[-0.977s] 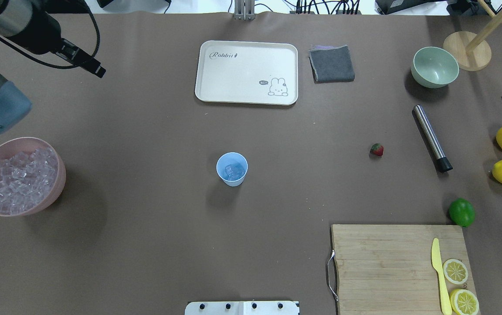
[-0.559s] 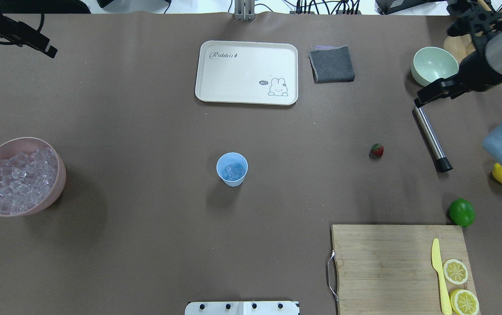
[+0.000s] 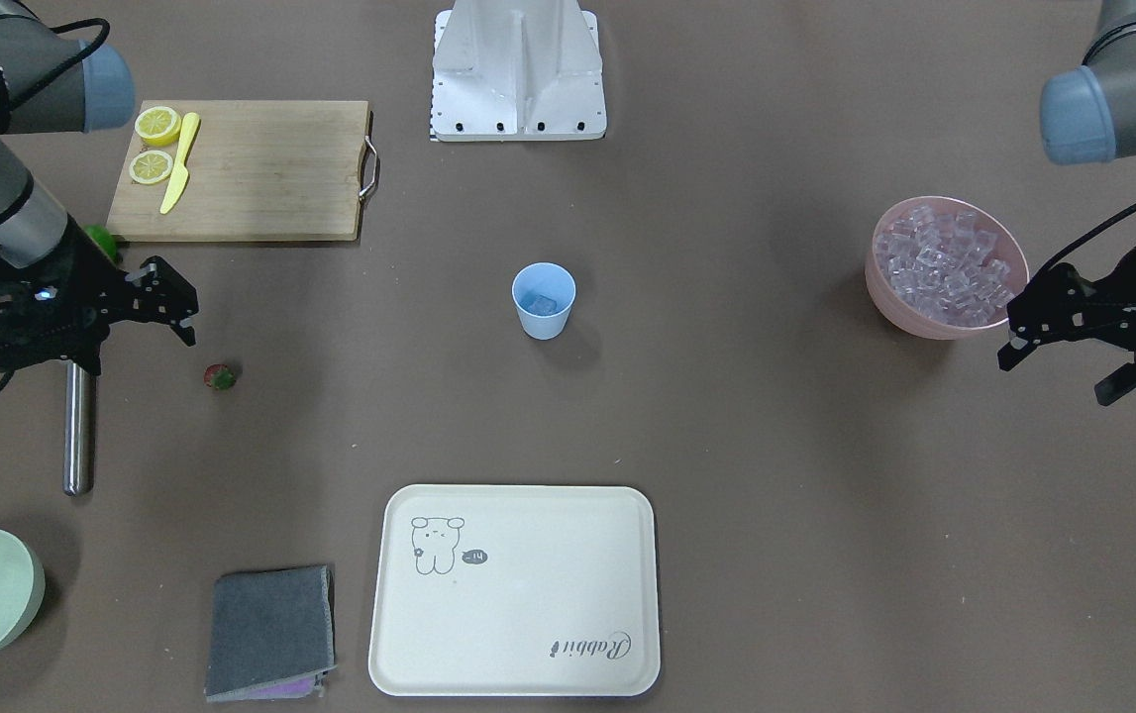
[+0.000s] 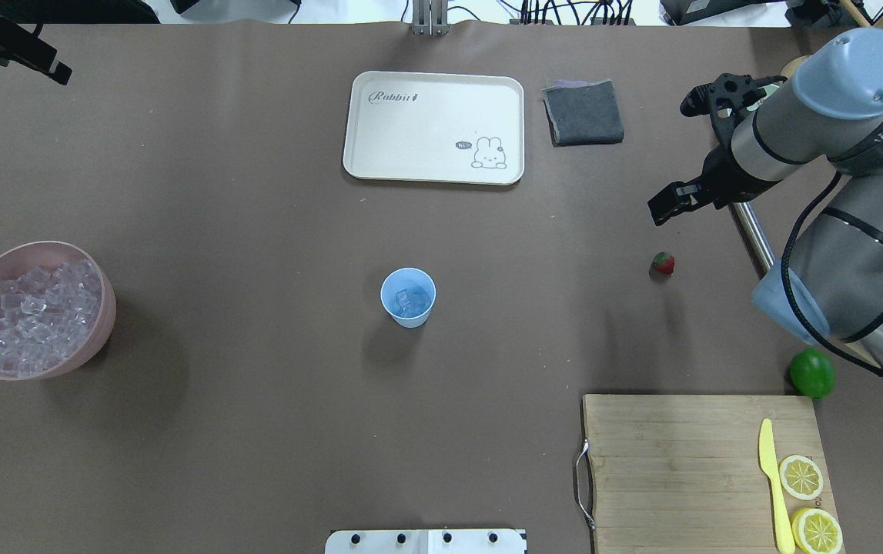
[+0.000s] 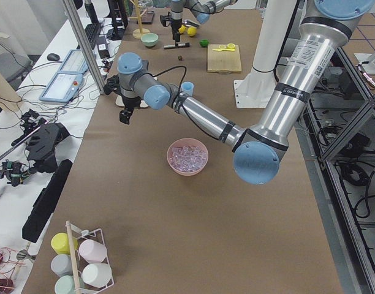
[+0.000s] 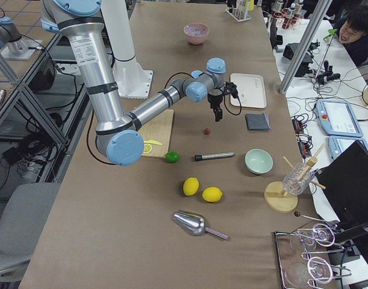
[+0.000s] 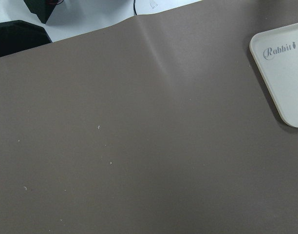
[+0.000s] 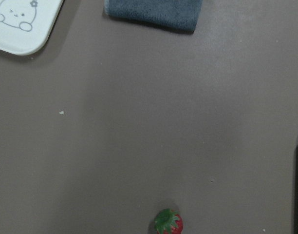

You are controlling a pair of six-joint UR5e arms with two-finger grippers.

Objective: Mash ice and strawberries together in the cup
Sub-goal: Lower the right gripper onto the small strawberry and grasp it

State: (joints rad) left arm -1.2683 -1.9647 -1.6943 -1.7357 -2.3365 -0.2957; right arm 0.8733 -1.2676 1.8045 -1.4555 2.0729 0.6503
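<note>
**Right gripper wide near the strawberry, left gripper parked**

Your right gripper [image 4: 670, 161] hangs off the surface [image 4: 256, 231] with its jaws spread wide and nothing between them. It is well to the robot's right of the cup [image 4: 408, 296], just beside the strawberry [image 4: 663, 263] and not yet over it. The left gripper [image 3: 1053, 381] is likewise spread and empty, far out on the cup's other side, past the pink bowl [image 4: 106, 308]. The cup stands upright, and ice [image 4: 410, 300] already sits in it.

Expect the berry to be light, small and rounded, so it may roll or squirt out of a hard pinch. I'd close gently across the red body at its widest, below the green cap.

The brown covering on the surface looks flat and matte, so it should give some grip. The steel rod [image 3: 78, 436] lies farther from the cup than the berry does, close under your wrist, so mind it as you descend.
</note>
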